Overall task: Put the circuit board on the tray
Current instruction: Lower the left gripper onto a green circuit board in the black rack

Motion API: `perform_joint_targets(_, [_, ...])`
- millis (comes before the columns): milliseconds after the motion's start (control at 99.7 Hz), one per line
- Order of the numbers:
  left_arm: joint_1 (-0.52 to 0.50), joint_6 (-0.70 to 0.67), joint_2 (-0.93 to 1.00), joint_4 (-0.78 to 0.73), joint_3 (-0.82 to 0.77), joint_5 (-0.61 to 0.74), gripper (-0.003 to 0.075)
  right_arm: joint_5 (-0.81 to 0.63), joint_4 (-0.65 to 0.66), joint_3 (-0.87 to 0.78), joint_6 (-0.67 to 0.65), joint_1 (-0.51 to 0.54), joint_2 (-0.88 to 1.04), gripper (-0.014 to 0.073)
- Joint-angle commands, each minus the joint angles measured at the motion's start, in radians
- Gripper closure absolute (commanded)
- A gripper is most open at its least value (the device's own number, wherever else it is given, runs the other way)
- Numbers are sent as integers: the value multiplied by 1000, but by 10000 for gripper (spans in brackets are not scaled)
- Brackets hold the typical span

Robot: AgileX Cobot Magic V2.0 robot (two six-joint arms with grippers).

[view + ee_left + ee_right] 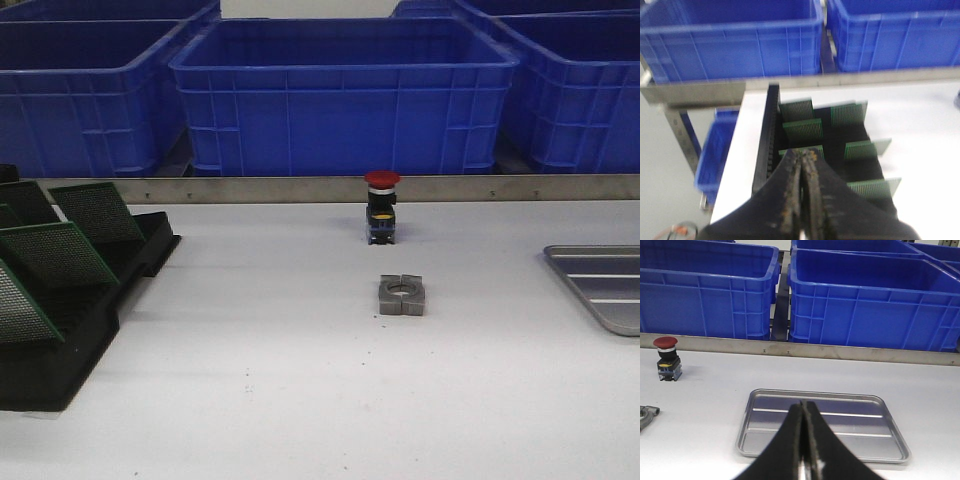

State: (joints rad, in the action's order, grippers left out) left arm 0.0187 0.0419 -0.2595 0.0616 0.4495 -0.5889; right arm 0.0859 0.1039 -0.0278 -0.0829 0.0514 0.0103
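Observation:
Several green circuit boards (95, 212) stand slanted in a black slotted rack (60, 365) at the table's left; they also show in the left wrist view (802, 129). The grey metal tray (605, 290) lies at the right edge, empty; the right wrist view shows it whole (765, 420). My left gripper (802, 156) is shut and empty, above the rack with its tips over one board. My right gripper (804, 407) is shut and empty, hovering over the tray's near side. Neither gripper shows in the front view.
Blue plastic bins (345, 95) line the back behind a metal rail (300, 188). A red-capped push button (381, 207) stands mid-table, with a grey metal block with a round hole (402, 295) in front of it. Another blue bin (715, 150) sits below the table's left edge.

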Motion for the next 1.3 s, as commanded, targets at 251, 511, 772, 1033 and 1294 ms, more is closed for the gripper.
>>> perform_joint_targets(251, [-2,322,-355,97,249,-130,453,-86,10,-1,3,7,20,653])
perform_joint_targets(511, [-2,927,-526,248,294,-110,329,-86,10,-1,3,7,20,653])
perform_joint_targets(772, [1,1352,-698,427,314,-174,329,-86,10,-1,3,7,20,653])
perform_joint_targets(1033, [92,1495,-872,423,337,-151,329,-86,10,-1,3,7,20,653])
perform_joint_targets(1294, [114,1509,-1041,403,337,-40,329,-86,10,-1,3,7,20,653])
